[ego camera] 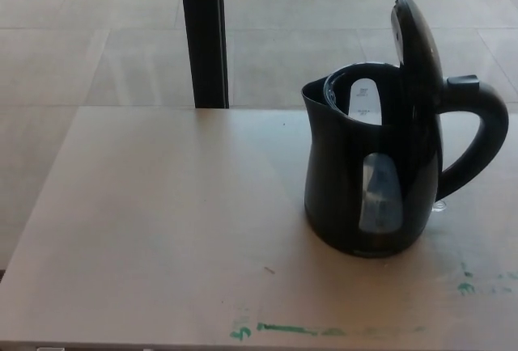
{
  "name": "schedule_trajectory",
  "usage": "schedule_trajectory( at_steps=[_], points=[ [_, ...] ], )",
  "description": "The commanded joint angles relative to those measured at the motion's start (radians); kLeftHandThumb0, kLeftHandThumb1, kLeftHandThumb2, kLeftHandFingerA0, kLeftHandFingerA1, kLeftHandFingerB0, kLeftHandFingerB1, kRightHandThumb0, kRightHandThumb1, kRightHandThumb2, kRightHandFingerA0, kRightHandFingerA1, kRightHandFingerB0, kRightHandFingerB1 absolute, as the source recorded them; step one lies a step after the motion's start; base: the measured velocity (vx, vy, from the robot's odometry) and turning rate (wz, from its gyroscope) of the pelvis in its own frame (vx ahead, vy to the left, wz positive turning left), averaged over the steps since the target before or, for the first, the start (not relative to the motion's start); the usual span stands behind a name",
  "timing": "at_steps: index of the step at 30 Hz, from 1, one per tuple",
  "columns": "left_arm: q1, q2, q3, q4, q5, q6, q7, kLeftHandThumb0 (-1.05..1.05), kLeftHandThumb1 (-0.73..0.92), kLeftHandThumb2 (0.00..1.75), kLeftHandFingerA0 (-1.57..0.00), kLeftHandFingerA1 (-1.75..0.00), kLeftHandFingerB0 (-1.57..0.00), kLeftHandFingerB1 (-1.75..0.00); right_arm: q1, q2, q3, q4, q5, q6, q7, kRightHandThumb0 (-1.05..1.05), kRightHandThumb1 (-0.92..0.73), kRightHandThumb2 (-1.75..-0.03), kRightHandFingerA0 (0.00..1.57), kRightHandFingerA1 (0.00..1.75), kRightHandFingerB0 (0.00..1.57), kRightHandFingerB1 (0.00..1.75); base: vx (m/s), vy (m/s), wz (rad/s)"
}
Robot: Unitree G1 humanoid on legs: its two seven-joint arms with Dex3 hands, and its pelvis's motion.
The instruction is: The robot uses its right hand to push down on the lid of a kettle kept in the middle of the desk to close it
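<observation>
- Kettle of glossy black plastic (364, 181) is standing upright on the pale wooden desk (162, 222), right of its middle, spout facing left and curved handle (477, 141) pointing right.
- Its rounded black lid (414, 40) is standing open, tipped nearly vertical above the rim.
- A clear water-level window (380, 193) is showing on the body.
- Green paint smears (283, 329) are running along the desk's near edge.
- A dark vertical post (204, 35) is rising behind the desk, over a tiled floor (97, 35).
- Neither robot hand is showing, so finger state cannot be told.

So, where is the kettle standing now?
In the head view, the kettle stands right of centre on the desk, lid upright, handle pointing right.
</observation>
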Motion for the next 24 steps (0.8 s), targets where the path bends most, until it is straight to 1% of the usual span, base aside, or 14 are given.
schedule_trajectory(
  at_steps=[1, 2, 3, 4, 6, 7, 10, 18, 19, 20, 21, 22, 23, 24],
  points=[
    [0.016, 0.030, 0.000, -0.015, -0.015, 0.004, -0.018, -0.69, 0.70, 0.62, -0.49, -0.51, -0.34, -0.35, -0.091, 0.008, 0.114, 0.054, -0.112, 0.009, 0.046, -0.79, -0.76, -0.65, 0.31, 0.45, 0.29, 0.31, 0.00, 0.000, 0.00],
    [0.012, 0.032, -0.005, -0.008, -0.010, 0.008, -0.010, -0.72, 0.56, 0.93, -0.44, -0.59, -0.30, -0.49, -0.112, 0.008, 0.143, 0.082, -0.138, -0.012, 0.047, -0.80, -0.76, -0.65, 0.32, 0.46, 0.28, 0.31, 0.00, 0.000, 0.00],
    [0.016, 0.032, 0.000, -0.013, -0.016, 0.004, -0.016, -0.69, 0.69, 0.62, -0.48, -0.52, -0.35, -0.36, -0.123, 0.014, 0.153, 0.102, -0.139, -0.025, 0.049, -0.80, -0.76, -0.64, 0.35, 0.47, 0.30, 0.31, 0.00, 0.000, 0.00],
    [0.016, 0.034, -0.003, -0.004, -0.013, -0.005, -0.019, -0.76, 0.58, 0.93, -0.45, -0.59, -0.32, -0.49, -0.154, 0.026, 0.177, 0.149, -0.152, -0.043, 0.058, -0.83, -0.75, -0.64, 0.37, 0.47, 0.29, 0.30, 0.00, 0.000, 0.00],
    [0.015, 0.035, -0.005, 0.001, -0.012, -0.008, -0.019, -0.76, 0.58, 0.93, -0.45, -0.59, -0.32, -0.49, -0.171, 0.029, 0.190, 0.179, -0.159, -0.056, 0.061, -0.83, -0.75, -0.64, 0.37, 0.47, 0.29, 0.30, 0.00, 0.000, 0.00],
    [0.016, 0.035, -0.011, 0.000, -0.006, -0.018, -0.018, -0.70, 0.70, 0.62, -0.48, -0.50, -0.36, -0.36, -0.186, 0.025, 0.213, 0.208, -0.186, -0.083, 0.067, -0.82, -0.76, -0.63, 0.38, 0.46, 0.29, 0.29, 0.00, 0.000, 0.00],
    [0.022, 0.036, -0.003, -0.005, -0.021, -0.007, -0.036, -0.68, 0.70, 0.61, -0.44, -0.48, -0.32, -0.35, -0.227, 0.053, 0.236, 0.257, -0.194, -0.070, 0.072, -0.81, -0.73, -0.64, 0.37, 0.44, 0.31, 0.30, 0.00, 0.000, 0.00],
    [0.016, 0.036, 0.007, 0.014, -0.027, 0.008, -0.019, -0.66, 0.69, 0.61, -0.49, -0.47, -0.36, -0.35, -0.291, 0.078, 0.362, 0.313, -0.336, -0.119, 0.070, -0.79, -0.75, -0.64, 0.38, 0.41, 0.33, 0.31, 0.00, 0.000, 0.00],
    [0.018, 0.036, 0.007, 0.011, -0.027, 0.002, -0.019, -0.67, 0.69, 0.61, -0.48, -0.49, -0.35, -0.35, -0.300, 0.090, 0.377, 0.322, -0.346, -0.133, 0.071, -0.80, -0.58, -0.96, 0.32, 0.51, 0.27, 0.45, 0.00, 0.000, 0.00],
    [0.017, 0.037, 0.007, 0.009, -0.026, 0.004, -0.018, -0.68, 0.69, 0.61, -0.48, -0.50, -0.35, -0.35, -0.312, 0.098, 0.403, 0.326, -0.369, -0.132, 0.069, -0.81, -0.58, -0.96, 0.33, 0.50, 0.28, 0.45, 0.00, 0.000, 0.00],
    [0.023, 0.037, -0.005, 0.008, -0.013, -0.014, -0.028, -0.68, 0.71, 0.62, -0.46, -0.49, -0.32, -0.34, -0.313, 0.105, 0.414, 0.323, -0.376, -0.123, 0.071, -0.87, -0.63, -0.75, 0.36, 0.43, 0.30, 0.36, 0.00, 0.000, 0.00],
    [0.023, 0.038, -0.007, 0.008, -0.012, -0.016, -0.029, -0.68, 0.71, 0.62, -0.46, -0.49, -0.32, -0.34, -0.313, 0.106, 0.416, 0.323, -0.377, -0.123, 0.071, -0.87, -0.63, -0.75, 0.36, 0.43, 0.30, 0.36, 0.00, 0.000, 0.00],
    [0.024, 0.038, -0.008, 0.007, -0.012, -0.015, -0.029, -0.69, 0.70, 0.61, -0.46, -0.48, -0.33, -0.34, -0.311, 0.112, 0.417, 0.326, -0.379, -0.123, 0.067, -0.77, -0.72, -0.63, 0.39, 0.39, 0.35, 0.31, 0.00, 0.000, 0.00],
    [0.025, 0.037, -0.007, 0.013, -0.013, -0.016, -0.028, -0.69, 0.70, 0.61, -0.47, -0.46, -0.35, -0.35, -0.307, 0.133, 0.420, 0.327, -0.375, -0.105, 0.066, -0.77, -0.57, -0.94, 0.32, 0.51, 0.25, 0.44, 0.00, 0.000, 0.00]
  ],
)
